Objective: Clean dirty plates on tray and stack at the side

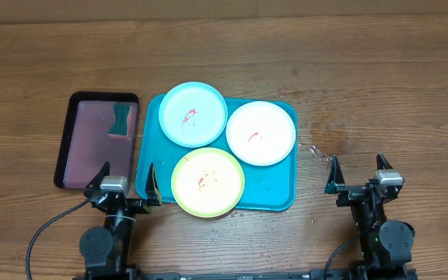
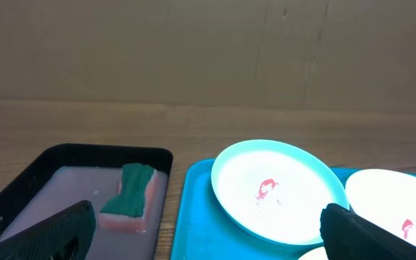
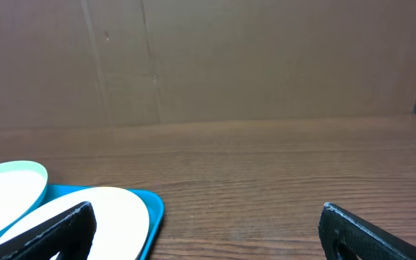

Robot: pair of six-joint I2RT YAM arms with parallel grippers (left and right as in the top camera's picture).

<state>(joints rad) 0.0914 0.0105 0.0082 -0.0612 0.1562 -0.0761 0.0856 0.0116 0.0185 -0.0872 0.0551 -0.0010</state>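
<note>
Three smeared plates lie on the teal tray (image 1: 274, 198): a light blue plate (image 1: 192, 114) at the back left, a white plate (image 1: 260, 132) at the back right, a yellow-green plate (image 1: 208, 183) at the front. My left gripper (image 1: 126, 177) is open and empty at the tray's front left corner. My right gripper (image 1: 358, 173) is open and empty over bare wood right of the tray. The left wrist view shows the light blue plate (image 2: 276, 191), the white plate (image 2: 399, 206) and the tray (image 2: 193, 217). The right wrist view shows the white plate (image 3: 118, 209).
A black-rimmed tray (image 1: 92, 144) with a pinkish inside lies left of the teal tray and holds a green-topped sponge (image 1: 120, 119); the sponge also shows in the left wrist view (image 2: 130, 196). Bare wood-grain tabletop (image 1: 379, 93) spreads to the right and behind.
</note>
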